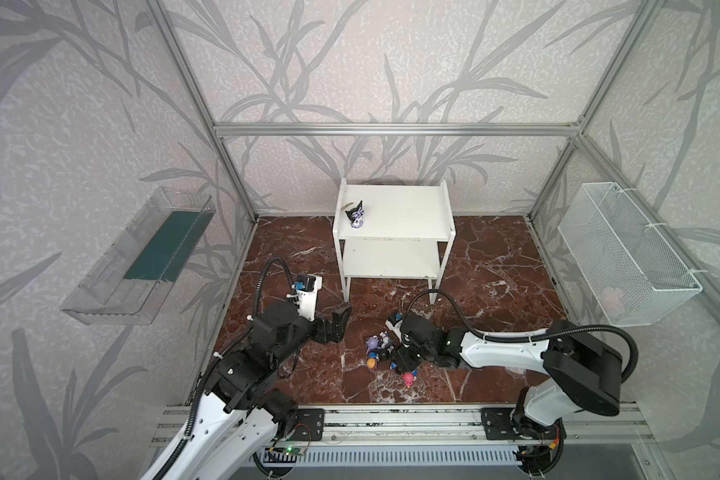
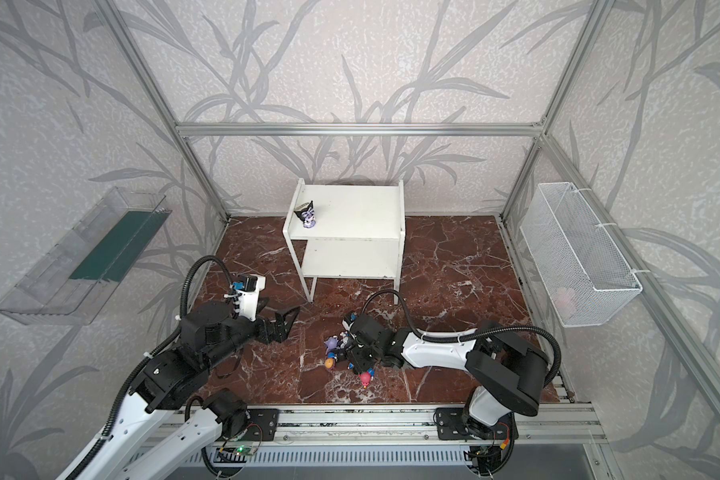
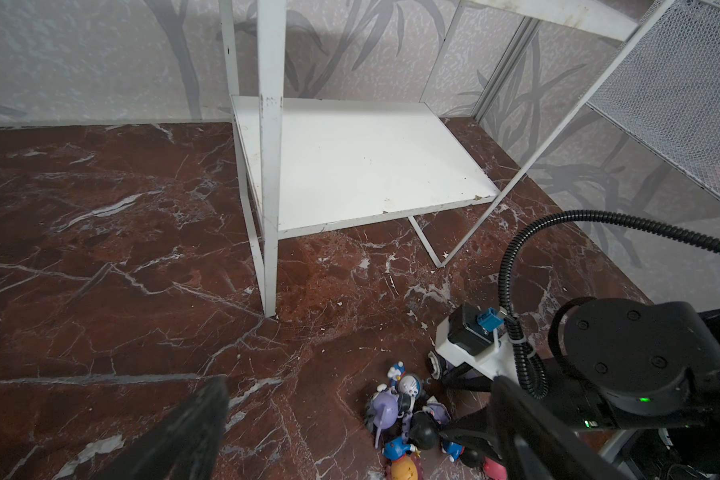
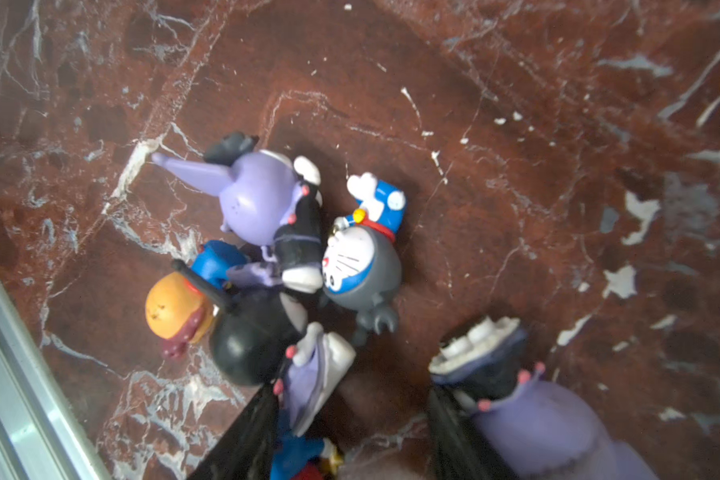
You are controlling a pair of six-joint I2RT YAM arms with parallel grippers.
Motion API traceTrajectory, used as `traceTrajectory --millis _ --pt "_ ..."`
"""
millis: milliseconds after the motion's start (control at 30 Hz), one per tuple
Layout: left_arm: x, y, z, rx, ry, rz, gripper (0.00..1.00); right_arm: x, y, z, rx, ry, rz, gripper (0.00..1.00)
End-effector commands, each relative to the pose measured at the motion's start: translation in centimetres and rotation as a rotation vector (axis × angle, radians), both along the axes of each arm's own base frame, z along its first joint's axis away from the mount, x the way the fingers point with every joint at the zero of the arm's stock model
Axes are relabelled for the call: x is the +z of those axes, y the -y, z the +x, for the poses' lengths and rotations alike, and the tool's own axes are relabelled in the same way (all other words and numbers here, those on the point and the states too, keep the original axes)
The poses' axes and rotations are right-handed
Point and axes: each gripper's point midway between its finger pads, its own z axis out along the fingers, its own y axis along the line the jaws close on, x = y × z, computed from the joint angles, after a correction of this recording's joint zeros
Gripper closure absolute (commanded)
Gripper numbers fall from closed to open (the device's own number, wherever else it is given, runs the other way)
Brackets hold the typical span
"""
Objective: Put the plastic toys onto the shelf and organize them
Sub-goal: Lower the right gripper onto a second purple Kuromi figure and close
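Right wrist view crops a blue toy (image 4: 298, 455) beside our right gripper (image 4: 350, 399), so we cannot tell whether its half-spread jaws grip anything in the plastic toys (image 1: 377, 345) piled on the floor (image 1: 495, 270) before the shelf (image 1: 412, 203); left gripper (image 1: 341, 313) gapes empty.

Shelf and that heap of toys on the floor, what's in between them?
Nothing lies there: just bare red marble floor between the shelf and the toy heap, clearest in the left wrist view.

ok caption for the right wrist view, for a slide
Right gripper, jaws apart, low over a heap of toy figures on the red marble floor
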Motion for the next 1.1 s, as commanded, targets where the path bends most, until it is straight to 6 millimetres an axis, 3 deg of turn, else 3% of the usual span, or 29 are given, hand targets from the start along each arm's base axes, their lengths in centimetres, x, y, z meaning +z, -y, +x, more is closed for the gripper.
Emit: traceTrajectory --millis 0,333,467,833,1067 --pt "-0.6 0.0 -0.1 0.004 -0.018 0.006 0.01 -1.0 0.5 0.0 0.033 -0.027 -0.027 0.38" --pt "-0.7 0.0 0.1 0.008 -0.022 0.010 0.01 -1.1 -1.4 0.2 0.179 0.011 0.042 0.19" --pt "-0.8 -0.1 0.0 0.010 -0.021 0.016 0.01 -1.1 -1.9 0.6 0.210 0.009 0.053 0.19" --pt "-0.8 0.1 -0.2 0.001 -0.032 -0.006 0.01 -0.9 -1.8 -0.6 0.269 -0.023 0.071 0.50" --pt "-1.6 1.4 -0.5 -0.043 -0.096 -0.054 0.01 1.8 -1.2 -0.9 0.265 0.052 0.137 0.67"
